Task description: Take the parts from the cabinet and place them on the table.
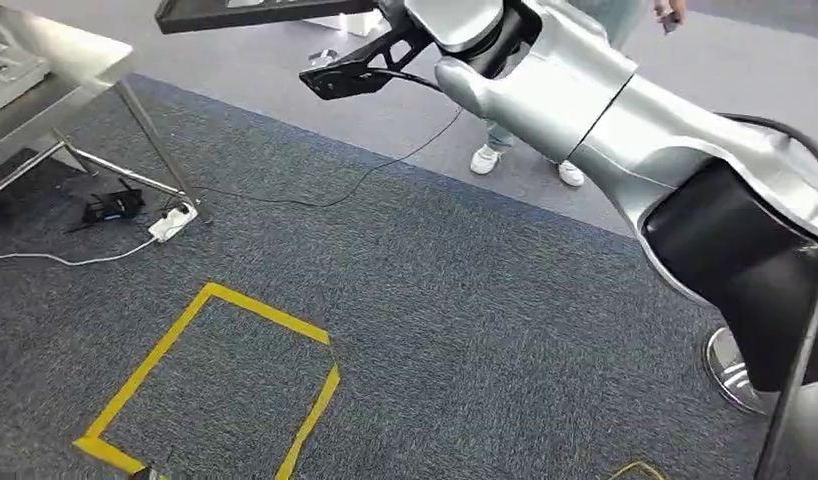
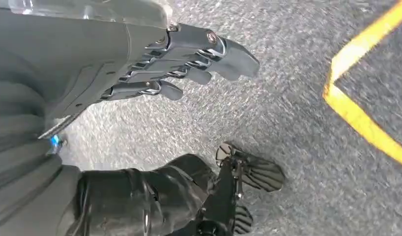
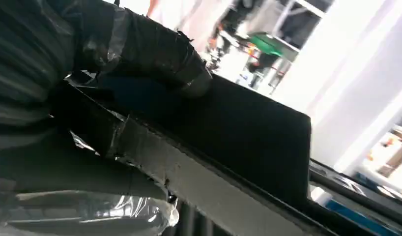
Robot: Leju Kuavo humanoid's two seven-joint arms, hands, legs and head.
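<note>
My right arm [image 1: 585, 95] is raised across the upper part of the head view. Its hand [image 1: 360, 68] grips the edge of a flat black tray [image 1: 255, 12] at the top edge of that view. In the right wrist view the tape-wrapped thumb [image 3: 155, 54] presses on the tray's dark top [image 3: 248, 132], with the other fingers underneath. What lies on the tray cannot be seen. My left hand [image 2: 179, 64] hangs over the grey carpet, fingers stretched out and holding nothing.
A metal table [image 1: 55, 50] on slanted legs stands at the upper left. A white power strip [image 1: 172, 222], a black device [image 1: 113, 207] and cables lie beside it. A yellow tape square [image 1: 215, 380] marks the carpet. A person's white shoes [image 1: 485, 158] stand ahead.
</note>
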